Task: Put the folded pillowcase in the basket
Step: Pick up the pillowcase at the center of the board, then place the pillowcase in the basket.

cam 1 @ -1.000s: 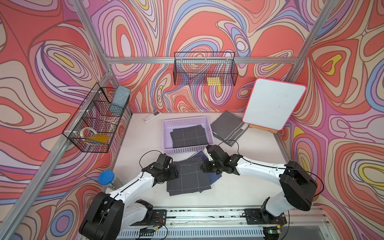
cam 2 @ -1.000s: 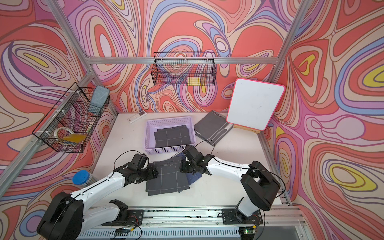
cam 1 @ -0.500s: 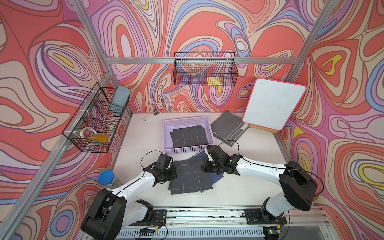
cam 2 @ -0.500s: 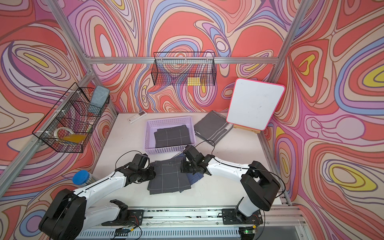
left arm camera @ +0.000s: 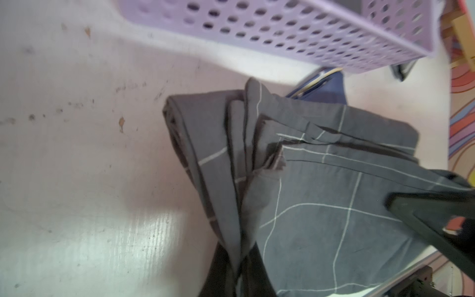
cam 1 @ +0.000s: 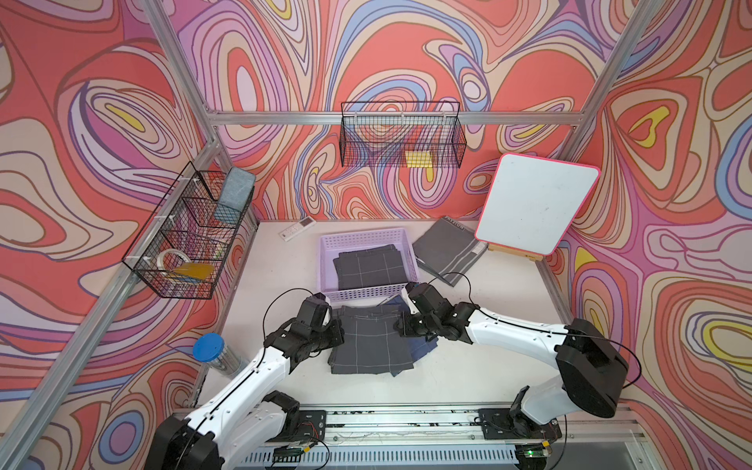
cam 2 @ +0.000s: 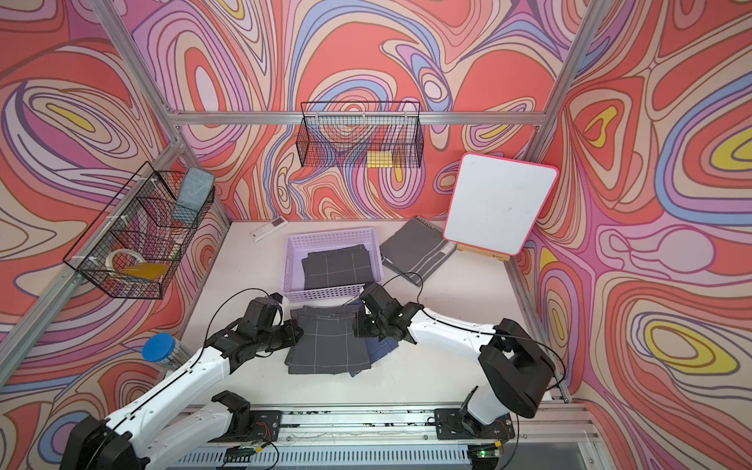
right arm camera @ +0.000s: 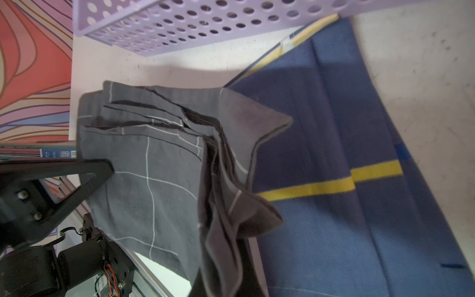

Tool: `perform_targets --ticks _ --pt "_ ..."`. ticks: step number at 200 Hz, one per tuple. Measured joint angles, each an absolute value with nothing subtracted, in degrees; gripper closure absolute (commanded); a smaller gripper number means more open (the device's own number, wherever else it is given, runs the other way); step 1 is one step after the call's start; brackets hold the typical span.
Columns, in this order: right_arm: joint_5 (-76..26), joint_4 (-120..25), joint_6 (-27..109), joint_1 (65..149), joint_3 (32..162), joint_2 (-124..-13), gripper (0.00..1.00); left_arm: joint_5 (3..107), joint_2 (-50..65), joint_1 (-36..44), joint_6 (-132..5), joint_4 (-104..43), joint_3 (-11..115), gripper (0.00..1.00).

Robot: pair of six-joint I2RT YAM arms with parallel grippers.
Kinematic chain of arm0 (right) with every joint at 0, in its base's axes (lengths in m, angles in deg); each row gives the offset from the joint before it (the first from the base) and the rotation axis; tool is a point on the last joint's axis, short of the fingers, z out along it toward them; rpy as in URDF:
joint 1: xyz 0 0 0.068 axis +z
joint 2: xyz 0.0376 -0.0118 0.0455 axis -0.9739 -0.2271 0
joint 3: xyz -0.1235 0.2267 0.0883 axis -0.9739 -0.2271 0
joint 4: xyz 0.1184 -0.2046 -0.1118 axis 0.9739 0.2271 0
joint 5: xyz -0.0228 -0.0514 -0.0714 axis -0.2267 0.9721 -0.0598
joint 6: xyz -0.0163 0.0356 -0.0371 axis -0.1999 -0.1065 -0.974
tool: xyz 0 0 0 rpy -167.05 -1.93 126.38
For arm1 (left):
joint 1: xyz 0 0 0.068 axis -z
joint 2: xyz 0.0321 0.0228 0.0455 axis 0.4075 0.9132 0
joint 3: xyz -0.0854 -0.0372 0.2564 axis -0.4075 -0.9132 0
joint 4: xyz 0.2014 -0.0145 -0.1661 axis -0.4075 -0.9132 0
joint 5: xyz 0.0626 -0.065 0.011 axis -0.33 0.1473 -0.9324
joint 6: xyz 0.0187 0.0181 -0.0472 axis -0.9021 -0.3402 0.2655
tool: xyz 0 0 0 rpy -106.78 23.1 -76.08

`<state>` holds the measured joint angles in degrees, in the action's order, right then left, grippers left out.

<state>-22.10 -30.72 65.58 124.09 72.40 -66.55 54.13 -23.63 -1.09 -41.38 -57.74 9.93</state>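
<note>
Left arm (cam 1: 252, 374) comes in low from the front-left, forearm stretched fwd, wrist turned in twd the cloth. Left gripper (cam 1: 338, 341) is pinched tight on the left edge of the folded pillowcase (cam 1: 371, 346), grey w/ white grid lines. The left wrist view shows the layers bunched into the jaws. Prob gripped at the edge so both sides rise together & the fold holds.

Pillowcase is held up just in front of the basket (cam 1: 325, 260), not in it yet. Its right part overlaps a blue cloth (cam 1: 423, 349) w/ yellow stripes. Basket holds another grey grid cloth (cam 1: 368, 266), so this one likely goes on top.

Right gripper (cam 1: 401, 327) is likewise clamped on the pillowcase, at its right edge. The layers fan out from the pinch in the right wrist view. Right arm (cam 1: 512, 333) reaches in from the front-right, elbow raised, white link sloping down twd the middle, wrist bent at the cloth. Both held edges look lifted; whether the middle is clear of the table, can't tell
</note>
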Motion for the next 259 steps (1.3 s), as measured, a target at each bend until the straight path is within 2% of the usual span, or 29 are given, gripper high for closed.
perform_targets --ticks 32,82,142,193,259 --pt "-20.26 -28.95 64.95 124.09 74.78 -63.38 1.0 54.07 -27.63 -1.09 -41.32 -60.82 14.17 1.0" --pt "-17.38 -25.96 63.2 123.7 79.96 -60.78 1.0 53.8 -27.9 -1.09 -41.73 -64.56 20.53 1.0" --pt "-16.83 -24.01 60.34 118.54 85.73 -60.6 1.0 52.03 -25.8 -1.09 -43.11 -64.88 28.37 1.0" --pt "-19.52 -23.71 57.47 113.51 91.66 -62.81 1.0 50.35 -17.67 -1.13 -45.43 -63.79 35.08 1.0" --pt "-23.52 -24.5 52.82 107.92 104.55 -77.67 1.0 52.03 -1.6 -6.77 -49.34 -56.23 42.95 1.0"
